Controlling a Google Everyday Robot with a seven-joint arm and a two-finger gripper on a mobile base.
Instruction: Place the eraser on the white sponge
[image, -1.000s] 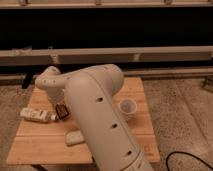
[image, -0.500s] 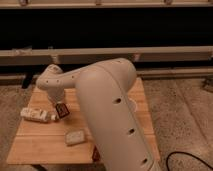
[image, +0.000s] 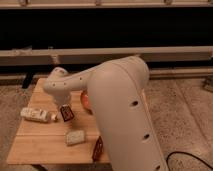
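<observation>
1. Opening, the gripper hangs above the table, just behind the white sponge.
2. The bottle has a label that cannot be read.
3. The gripper sits slightly farther right than before.

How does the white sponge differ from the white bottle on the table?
The white sponge is shorter and blockier; the white bottle is longer and slimmer. The sponge lies near the front edge, the bottle farther left. Both lie flat. The gripper is above the table.

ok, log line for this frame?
hand above table | white sponge bare, nearer camera | eraser not yet on sponge | white bottle left of hand
</observation>
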